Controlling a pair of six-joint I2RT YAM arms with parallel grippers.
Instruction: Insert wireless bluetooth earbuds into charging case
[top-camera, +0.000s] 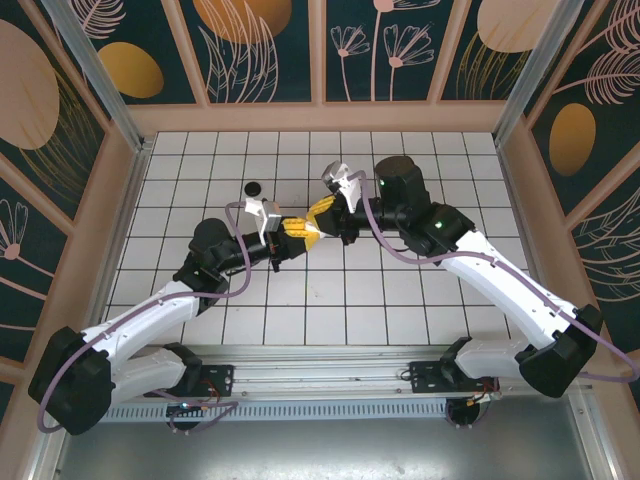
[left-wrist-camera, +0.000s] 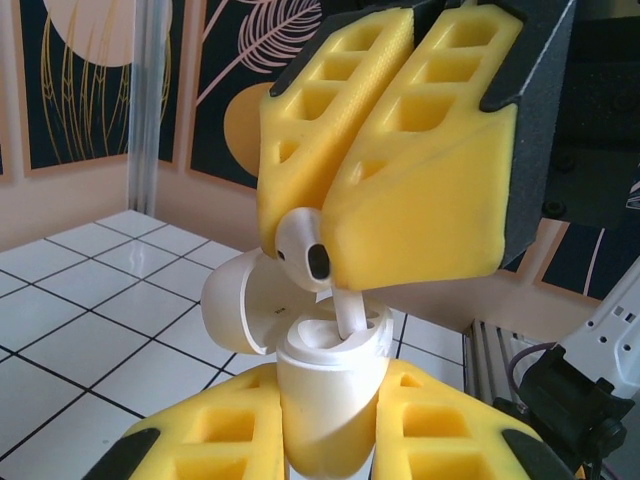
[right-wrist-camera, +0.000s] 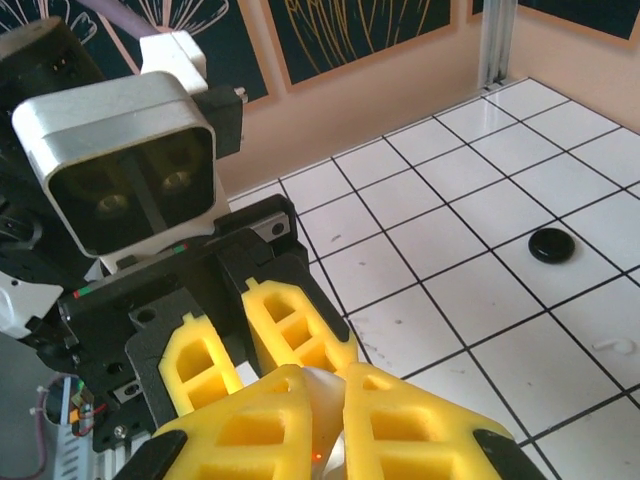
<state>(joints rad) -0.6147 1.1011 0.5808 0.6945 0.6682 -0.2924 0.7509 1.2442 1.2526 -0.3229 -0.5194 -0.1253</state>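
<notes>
Left wrist view: your left claw (left-wrist-camera: 330, 440) at 6 o'clock is clamped on the white charging case (left-wrist-camera: 325, 390), which is upright with its lid (left-wrist-camera: 235, 305) flipped open toward 9. Your right claw (left-wrist-camera: 375, 215) at 12 is clamped on a white earbud (left-wrist-camera: 305, 245). The stem points down with its tip inside the case mouth, and the head sits above the rim. I judge insertion under way but not seated; left to do: push down, let go. Can't tell if the other slot is filled. Right wrist view: round black puck (right-wrist-camera: 552, 245) on the tiled counter (right-wrist-camera: 450, 240) at 3 o'clock, and a small white bit (right-wrist-camera: 610, 347) at 4, too small to identify.
</notes>
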